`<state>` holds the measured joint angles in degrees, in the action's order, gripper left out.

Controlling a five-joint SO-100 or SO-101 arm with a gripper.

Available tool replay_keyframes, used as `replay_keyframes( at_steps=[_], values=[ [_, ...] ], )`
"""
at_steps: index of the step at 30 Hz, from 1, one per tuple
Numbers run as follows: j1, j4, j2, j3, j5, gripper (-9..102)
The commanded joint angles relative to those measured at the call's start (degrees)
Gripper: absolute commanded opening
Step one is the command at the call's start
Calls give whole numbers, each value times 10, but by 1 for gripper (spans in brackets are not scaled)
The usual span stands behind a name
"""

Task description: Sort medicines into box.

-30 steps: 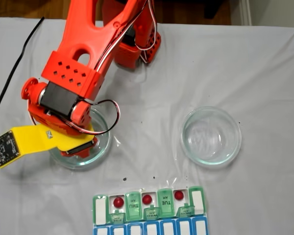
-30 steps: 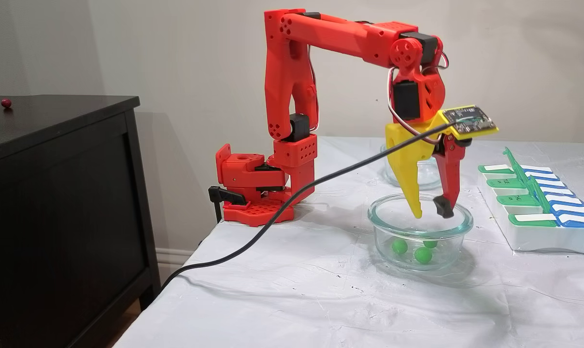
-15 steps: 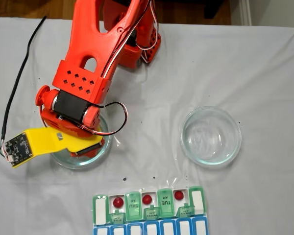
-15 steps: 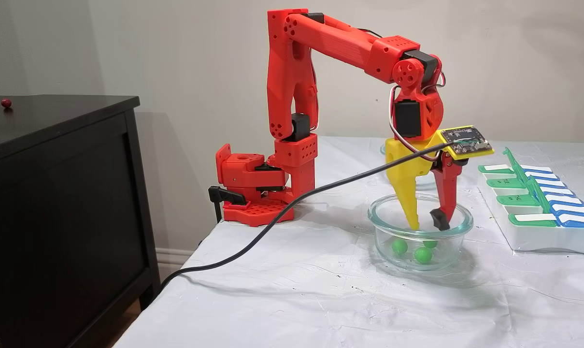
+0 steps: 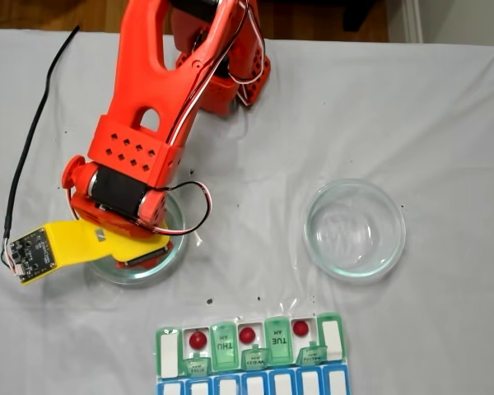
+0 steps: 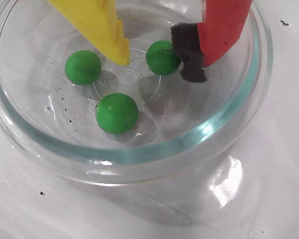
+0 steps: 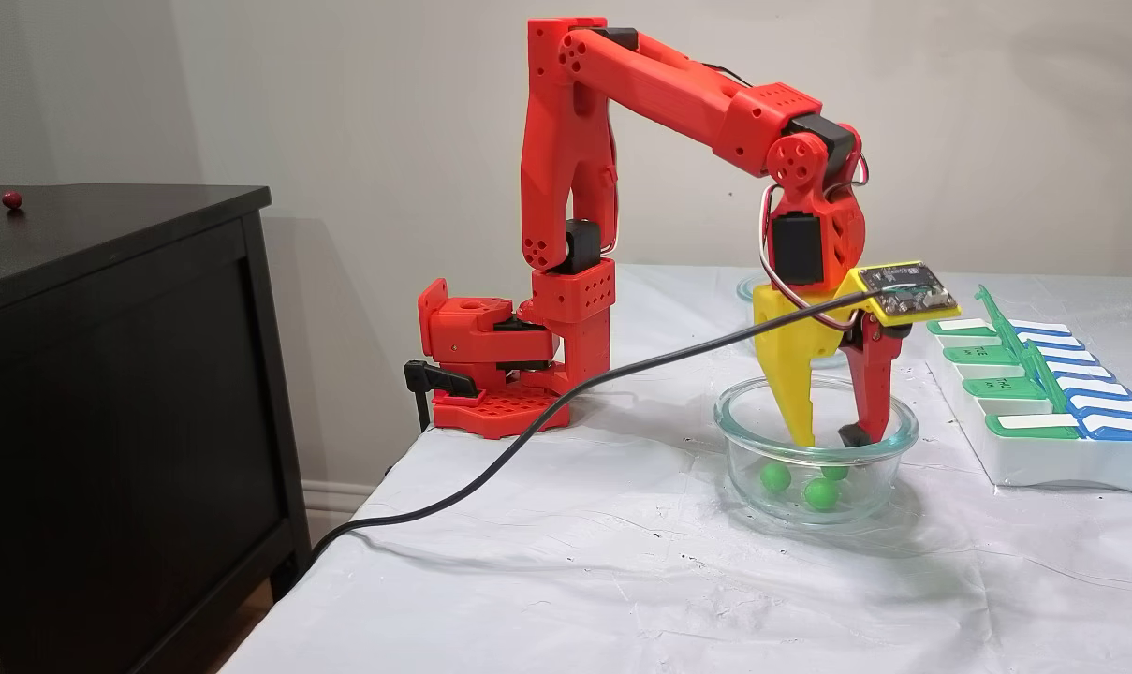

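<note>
Inside the glass dish (image 6: 224,124) on the white tablecloth (image 7: 622,562), the gripper (image 6: 157,55) points straight down, parted around one green ball (image 6: 162,57); two others (image 6: 82,67) (image 6: 116,113) lie beside. The box (image 5: 251,358) lies on the cloth past the dish, a dark cabinet (image 7: 107,374) away on the opposite side.

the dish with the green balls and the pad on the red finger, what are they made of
The dish looks like clear glass: thick greenish rim, bright glints. The green balls look matte, maybe plastic or clay; hard to tell. The pad looks like black foam or felt, dull and fuzzy-edged.
</note>
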<state>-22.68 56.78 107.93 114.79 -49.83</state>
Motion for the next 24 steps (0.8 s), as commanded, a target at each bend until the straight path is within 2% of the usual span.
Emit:
replay_keyframes(
  at_steps=[1, 13, 24],
  values=[
    [23, -11, 9, -12, 4, 18],
    [28, -9, 6, -2, 4, 17],
    [32, -14, -1, -1, 10, 9]
  ],
)
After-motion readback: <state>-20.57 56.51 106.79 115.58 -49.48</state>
